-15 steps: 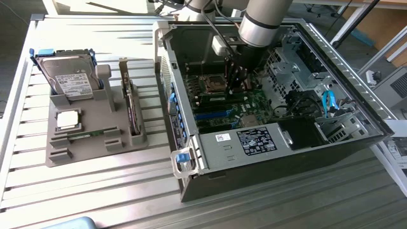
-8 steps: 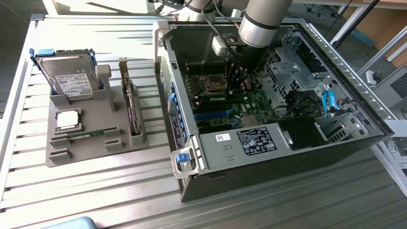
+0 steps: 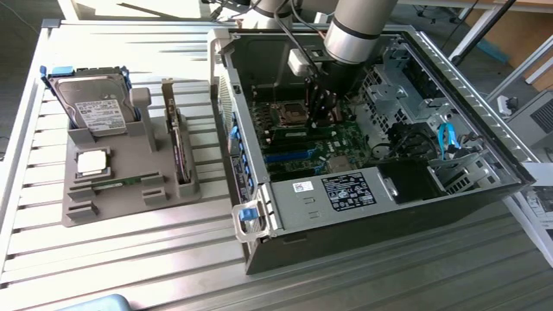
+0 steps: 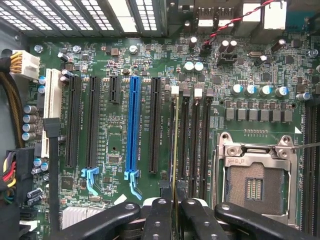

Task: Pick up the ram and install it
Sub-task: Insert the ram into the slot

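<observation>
Inside the open computer case (image 3: pixel 484 188) my gripper (image 3: pixel 324 107) hangs low over the green motherboard (image 3: pixel 346 139). In the wrist view the gripper (image 4: pixel 175 216) is shut on the ram (image 4: pixel 175 150), which shows edge-on as a thin strip between the two black fingers (image 4: pixel 159 217). The ram lies along the first of several black memory slots (image 4: pixel 195 140), beside the open processor socket (image 4: pixel 255 185). Whether it touches the slot I cannot tell. A second green ram stick (image 3: pixel 116 184) lies in the grey holder (image 3: pixel 129 207) on the table.
The grey holder on the exterior view's left also carries a hard drive (image 3: pixel 95 107), a square silver processor chip (image 3: pixel 92 162) and an upright expansion card (image 3: pixel 177 152). A blue card slot (image 4: pixel 134 125) and black card slots flank the memory slots. Cables (image 3: pixel 447 139) crowd the case's right end.
</observation>
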You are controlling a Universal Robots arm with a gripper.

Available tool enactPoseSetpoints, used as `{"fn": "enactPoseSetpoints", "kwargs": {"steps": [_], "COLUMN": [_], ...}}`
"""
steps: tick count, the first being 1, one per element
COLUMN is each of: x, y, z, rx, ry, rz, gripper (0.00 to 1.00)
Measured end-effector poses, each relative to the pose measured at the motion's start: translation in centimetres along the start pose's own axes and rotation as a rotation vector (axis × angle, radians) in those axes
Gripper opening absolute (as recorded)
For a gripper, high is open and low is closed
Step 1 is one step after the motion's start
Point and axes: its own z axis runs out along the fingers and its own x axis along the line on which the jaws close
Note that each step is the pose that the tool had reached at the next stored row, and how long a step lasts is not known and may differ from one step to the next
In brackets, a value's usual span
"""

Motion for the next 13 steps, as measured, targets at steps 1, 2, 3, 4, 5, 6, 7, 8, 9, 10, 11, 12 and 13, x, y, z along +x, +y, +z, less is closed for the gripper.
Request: {"fn": "enactPoseSetpoints", "kwargs": {"steps": [1,2,3,4,5,6,7,8,9,10,11,12,13], "x": [0.00,0.00,0.00,0.00,-0.01,-0.01,-0.01,-0.01,-0.01,-0.01,-0.02,-0.02,-0.02], "y": [0.00,0.00,0.00,0.00,-0.01,-0.01,-0.01,-0.01,-0.02,-0.01,-0.02,-0.02,-0.02], "z": [0.00,0.00,0.01,0.01,0.02,0.03,0.06,0.09,0.13,0.15,0.16,0.18,0.19], "rx": [0.0003,0.0005,0.0007,0.0008,0.0008,0.0008,0.0009,0.0010,0.0009,0.0007,0.0007,0.0007,0.0008], "ry": [0.0003,0.0004,0.0007,0.0009,0.0013,0.0012,0.0010,0.0010,0.0010,0.0011,0.0012,0.0012,0.0011], "rz": [-0.004,-0.006,-0.008,-0.009,-0.010,-0.010,-0.010,-0.010,-0.010,-0.010,-0.011,-0.011,-0.011], "gripper": [0.14,0.14,0.14,0.14,0.14,0.14,0.14,0.14,0.14,0.14,0.14,0.14,0.14]}}
